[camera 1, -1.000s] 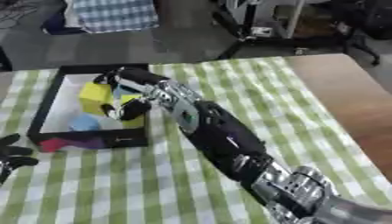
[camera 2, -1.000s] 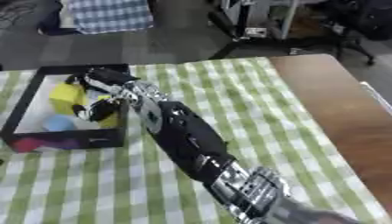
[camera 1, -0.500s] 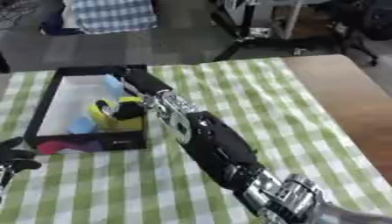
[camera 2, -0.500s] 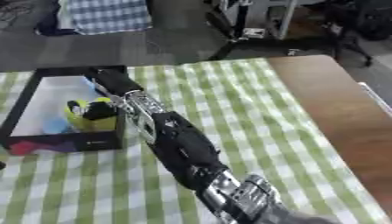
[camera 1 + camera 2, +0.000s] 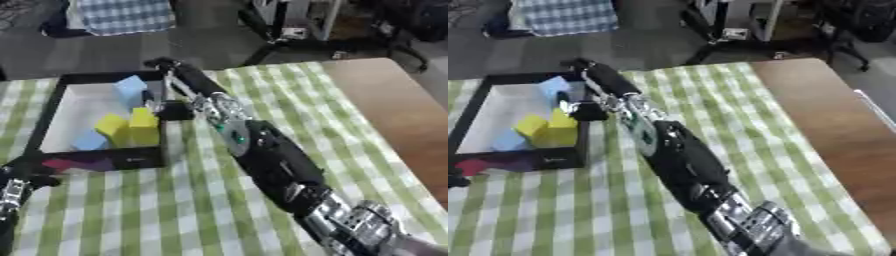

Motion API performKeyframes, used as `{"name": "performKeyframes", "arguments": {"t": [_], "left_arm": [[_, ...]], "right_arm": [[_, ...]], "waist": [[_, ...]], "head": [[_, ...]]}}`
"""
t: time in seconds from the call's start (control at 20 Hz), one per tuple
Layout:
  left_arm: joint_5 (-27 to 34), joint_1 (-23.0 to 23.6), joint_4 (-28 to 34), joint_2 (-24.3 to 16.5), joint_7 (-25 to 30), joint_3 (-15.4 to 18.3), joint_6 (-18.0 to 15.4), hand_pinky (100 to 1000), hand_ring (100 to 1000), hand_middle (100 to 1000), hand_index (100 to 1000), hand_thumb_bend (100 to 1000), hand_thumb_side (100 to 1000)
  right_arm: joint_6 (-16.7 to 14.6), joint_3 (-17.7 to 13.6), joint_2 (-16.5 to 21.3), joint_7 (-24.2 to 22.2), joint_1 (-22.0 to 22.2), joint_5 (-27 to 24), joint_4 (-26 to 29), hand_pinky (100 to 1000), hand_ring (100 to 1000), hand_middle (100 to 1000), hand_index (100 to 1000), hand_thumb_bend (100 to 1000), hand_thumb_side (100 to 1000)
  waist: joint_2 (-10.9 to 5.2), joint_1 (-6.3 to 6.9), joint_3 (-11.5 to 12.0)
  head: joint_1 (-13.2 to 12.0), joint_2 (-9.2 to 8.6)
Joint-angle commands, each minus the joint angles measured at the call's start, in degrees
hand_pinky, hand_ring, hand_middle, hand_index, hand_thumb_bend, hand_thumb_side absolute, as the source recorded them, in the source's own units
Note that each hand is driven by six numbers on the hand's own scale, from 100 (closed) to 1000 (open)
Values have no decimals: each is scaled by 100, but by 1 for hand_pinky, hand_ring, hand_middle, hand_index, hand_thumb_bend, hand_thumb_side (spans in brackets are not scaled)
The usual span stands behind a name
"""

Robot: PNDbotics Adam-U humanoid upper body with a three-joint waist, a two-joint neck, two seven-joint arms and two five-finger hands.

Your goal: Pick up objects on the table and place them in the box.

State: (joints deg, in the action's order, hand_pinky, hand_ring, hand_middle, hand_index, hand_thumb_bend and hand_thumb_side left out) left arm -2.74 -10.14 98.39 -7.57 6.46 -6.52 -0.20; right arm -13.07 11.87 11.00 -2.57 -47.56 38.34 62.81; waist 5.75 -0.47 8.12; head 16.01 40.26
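Where black box (image 5: pixel 52 117) sits: yellow blocks (image 5: pixel 129 128) inside.

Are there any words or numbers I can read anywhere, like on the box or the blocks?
No readable text anywhere.
The box front wall: a pink patch and small pale marks, too blurred to read.
The yellow blocks and blue blocks: plain, no writing.
The right hand: no label visible.

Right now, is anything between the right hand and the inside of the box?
Nothing visible. The right hand is at the box's right wall, fingers straight. The yellow blocks and the blue pieces already lie inside. The left hand is at the lower left, by the box's front left corner.
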Motion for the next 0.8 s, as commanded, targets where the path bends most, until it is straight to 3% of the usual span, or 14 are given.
{"name": "performKeyframes", "arguments": {"t": [0.05,0.15,0.2,0.25,0.4,0.6,0.8], "left_arm": [[-40,36,47,-164,-128,144,-10,790,590,590,833,100,779],[-58,102,46,-214,-196,208,-8,790,590,589,833,100,778],[-66,133,47,-236,-225,233,-7,790,590,589,833,100,778],[-77,175,43,-263,-256,262,-3,790,590,589,833,100,778],[-104,268,44,-322,-329,322,4,790,590,589,833,100,778],[-116,351,40,-344,-374,352,16,790,590,589,832,100,780],[-114,389,42,-331,-401,377,16,790,590,589,831,100,782]], "right_arm": [[53,91,737,-311,371,-1279,1293,941,847,813,891,100,540],[225,-3,1018,-410,917,-2088,2099,931,825,774,859,100,593],[351,-69,1111,-433,1146,-2416,2418,928,820,770,838,100,699],[467,-153,1189,-429,1400,-2674,2691,926,815,756,822,100,616],[676,-430,1343,-352,2109,-3181,3359,923,808,743,804,100,634],[822,-877,1178,82,3030,-3643,3823,918,788,705,779,100,710],[841,-1188,747,417,3787,-3924,4044,918,779,689,802,100,759]], "waist": [[-220,-59,-77],[-269,-72,-165],[-291,-77,-195],[-320,-82,-244],[-379,-82,-350],[-408,-58,-480],[-413,-37,-567]], "head": [[-340,112],[-577,199],[-679,247],[-828,310],[-1149,377],[-1518,386],[-1753,386]]}}
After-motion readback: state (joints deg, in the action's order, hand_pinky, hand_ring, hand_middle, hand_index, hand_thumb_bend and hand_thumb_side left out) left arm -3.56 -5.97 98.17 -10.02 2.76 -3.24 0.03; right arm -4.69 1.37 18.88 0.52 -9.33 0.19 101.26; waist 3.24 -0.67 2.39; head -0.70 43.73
